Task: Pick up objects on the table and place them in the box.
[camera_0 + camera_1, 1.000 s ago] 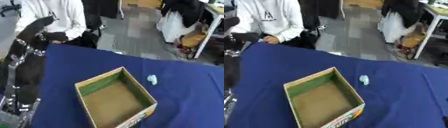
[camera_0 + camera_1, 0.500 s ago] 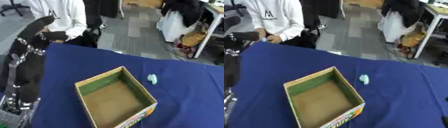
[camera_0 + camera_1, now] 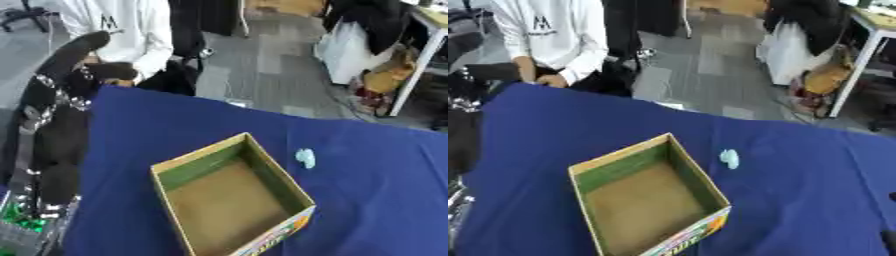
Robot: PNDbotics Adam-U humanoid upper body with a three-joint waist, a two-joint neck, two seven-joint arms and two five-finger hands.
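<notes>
A blue-covered table (image 3: 157, 125) fills the near part of the scene, lying askew so that its far edge runs from the left down toward the right; an open cardboard box (image 3: 229, 197) stands on it near the middle, turned at an angle, its inner walls green at the far-left side and its floor plain brown, with coloured print along its near-right outer wall; nothing shows inside the box.

A small pale blue-green object (image 3: 304, 158) lies on the cloth just to the right of the box's far corner, close to the box wall but apart from it; its shape is too blurred to tell beyond a small rounded lump.

The robot's left arm (image 3: 52, 130) rises along the left edge of the left eye view, black with silver joints, reaching up and away toward the far-left corner of the table; the left hand (image 3: 79, 47) shows at its top as a dark rounded form above the table's far edge, well apart from both the box and the small object; whether its fingers are straight or curled I cannot tell, and it holds nothing that can be seen.

The right hand does not show clearly in either view; only a dark sliver sits at the near-right corner of the right eye view.
</notes>
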